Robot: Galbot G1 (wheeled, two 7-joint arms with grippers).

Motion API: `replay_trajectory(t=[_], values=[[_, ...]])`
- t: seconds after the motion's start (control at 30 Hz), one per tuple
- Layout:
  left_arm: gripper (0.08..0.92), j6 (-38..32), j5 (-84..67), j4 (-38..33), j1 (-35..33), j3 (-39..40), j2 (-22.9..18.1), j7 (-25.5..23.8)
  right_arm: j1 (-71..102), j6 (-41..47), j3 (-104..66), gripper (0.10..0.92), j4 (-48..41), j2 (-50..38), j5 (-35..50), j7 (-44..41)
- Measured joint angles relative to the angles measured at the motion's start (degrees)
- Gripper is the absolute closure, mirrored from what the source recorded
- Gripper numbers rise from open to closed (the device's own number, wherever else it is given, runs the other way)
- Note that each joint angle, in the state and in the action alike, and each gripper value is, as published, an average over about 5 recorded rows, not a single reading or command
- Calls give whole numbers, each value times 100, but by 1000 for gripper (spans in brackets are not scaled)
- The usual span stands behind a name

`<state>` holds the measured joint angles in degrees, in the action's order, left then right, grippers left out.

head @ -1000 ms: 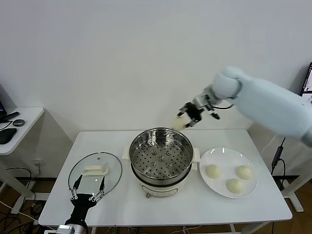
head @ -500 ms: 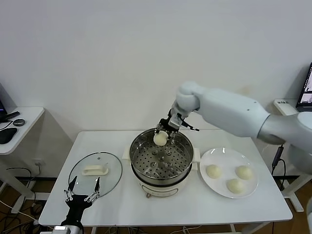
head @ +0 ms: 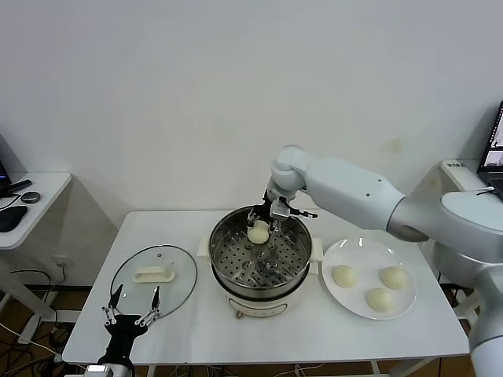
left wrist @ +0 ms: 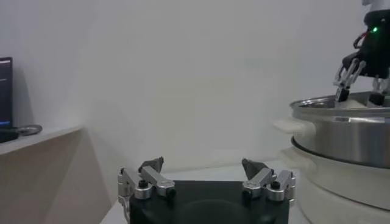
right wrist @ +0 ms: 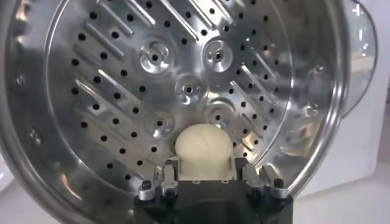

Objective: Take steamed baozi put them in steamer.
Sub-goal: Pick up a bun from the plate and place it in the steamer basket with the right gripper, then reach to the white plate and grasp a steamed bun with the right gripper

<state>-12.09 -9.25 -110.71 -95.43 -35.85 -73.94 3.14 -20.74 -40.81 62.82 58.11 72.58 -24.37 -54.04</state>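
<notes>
Baozi (head: pixel 258 231) is in the steamer (head: pixel 260 259), on the far side of the perforated tray (right wrist: pixel 183 91), being released. Three more baozi (head: pixel 343 276) (head: pixel 393 277) (head: pixel 379 299) are left on the white plate (head: pixel 354 251), just beside the steamer on the right arm's side.

Handling, as judged: soft, light dough that is easily dented or torn. It should be taken across the dome's widest part with light squeeze only. The skin may stick to the pads on release.

Right gripper (right wrist: pixel 203 170): fingers are opening to let go of the bun, seen in the wrist view flanking its lower half, with the dome protruding between them. Opening is about bun width, nowhere near fully spread. No contact with the steamer wall is visible.

Left gripper (head: pixel 131 311): parked above the table's near edge, beside the glass lid (head: pixel 153 271), which lies flat on the other side of the steamer. Fingers are spread wide and nothing is held.

Remaining, as judged: finish releasing gently, then three more picks from the plate.
</notes>
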Motion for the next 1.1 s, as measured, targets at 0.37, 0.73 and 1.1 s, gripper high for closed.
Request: replay_trajectory(t=[0.37,0.73,1.1], values=[[177,-5,-3,7,43,15,-22,-1,-247,55,31,206,193,-124,261,4],[177,85,-8,-124,58,-18,54,-62,-1406,2515,779,203,1952,-1602,2363,-333],[177,81,-10,-124,170,-30,183,-90,-1518,4888,1008,203,3384,-3628,2957,-648]])
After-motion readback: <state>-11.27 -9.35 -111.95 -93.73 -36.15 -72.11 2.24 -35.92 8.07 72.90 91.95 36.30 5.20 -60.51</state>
